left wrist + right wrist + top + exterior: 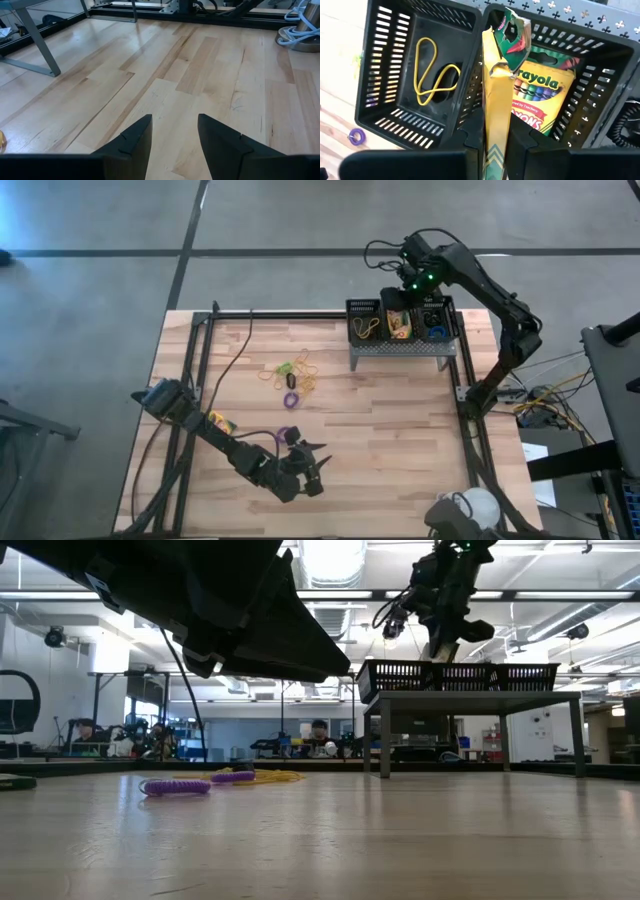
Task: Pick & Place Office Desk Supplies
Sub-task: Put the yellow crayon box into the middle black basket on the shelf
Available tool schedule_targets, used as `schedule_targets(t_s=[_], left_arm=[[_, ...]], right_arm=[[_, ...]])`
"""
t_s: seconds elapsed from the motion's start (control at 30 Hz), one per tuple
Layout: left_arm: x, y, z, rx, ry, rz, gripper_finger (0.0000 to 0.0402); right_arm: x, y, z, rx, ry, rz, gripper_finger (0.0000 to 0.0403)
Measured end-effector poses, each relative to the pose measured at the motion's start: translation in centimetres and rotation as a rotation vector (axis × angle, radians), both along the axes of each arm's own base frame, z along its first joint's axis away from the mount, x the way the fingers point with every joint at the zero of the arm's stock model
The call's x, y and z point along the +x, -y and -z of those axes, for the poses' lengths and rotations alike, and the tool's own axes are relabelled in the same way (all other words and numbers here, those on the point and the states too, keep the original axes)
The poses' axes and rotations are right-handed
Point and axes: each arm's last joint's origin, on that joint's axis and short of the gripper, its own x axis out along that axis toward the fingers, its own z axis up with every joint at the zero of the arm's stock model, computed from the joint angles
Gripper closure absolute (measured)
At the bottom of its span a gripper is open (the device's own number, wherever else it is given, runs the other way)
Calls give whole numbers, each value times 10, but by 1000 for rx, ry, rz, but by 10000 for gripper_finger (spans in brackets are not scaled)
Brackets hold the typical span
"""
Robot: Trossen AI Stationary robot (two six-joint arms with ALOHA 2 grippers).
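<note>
Three black mesh bins (pixel 400 320) stand in a row on a grey perforated stand (pixel 405 348) at the table's far right. My right gripper (pixel 496 142) hangs over the middle bin (pixel 580 70), shut on a yellow crayon box (pixel 496 100). A second crayon box (pixel 540 95) lies inside that bin. A yellow rubber band (pixel 432 70) rests on the floor of the left bin (pixel 395 65). My left gripper (pixel 174 135) stands open low over the bare near table, nothing between its fingers. My right gripper pinches the crayon box's two broad faces (pixel 495 145) between its two fingers, coming steeply from above. The box hangs on edge below the fingers, its torn flap end (pixel 512 30) down by the wall between the left and middle bins. Whether that end touches, I cannot tell.
Loose rubber bands and small rings (pixel 295 375) lie mid-table, with a purple ring (pixel 290 398) beside them. Another crayon box (pixel 220 422) lies by my left arm. A blue ring (pixel 437 332) sits in the right bin. People sit at desks beyond the table.
</note>
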Motion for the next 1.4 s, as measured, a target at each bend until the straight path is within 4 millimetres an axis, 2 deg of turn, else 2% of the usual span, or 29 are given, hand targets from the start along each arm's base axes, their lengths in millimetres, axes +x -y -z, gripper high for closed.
schedule_targets(t_s=[0.57,0.9,1.0,1.27,1.4], left_arm=[[0,0,0,4,-3,2,241],[0,0,0,5,-4,2,241],[0,0,0,5,-5,2,241],[0,0,0,5,-6,2,241],[0,0,0,5,-6,2,241]], right_arm=[[5,8,25,57,-50,-5,360],[6,9,25,29,-45,-48,355],[6,9,26,27,-45,-50,336],[5,10,26,27,-47,-50,254],[3,8,27,57,-69,-44,229]])
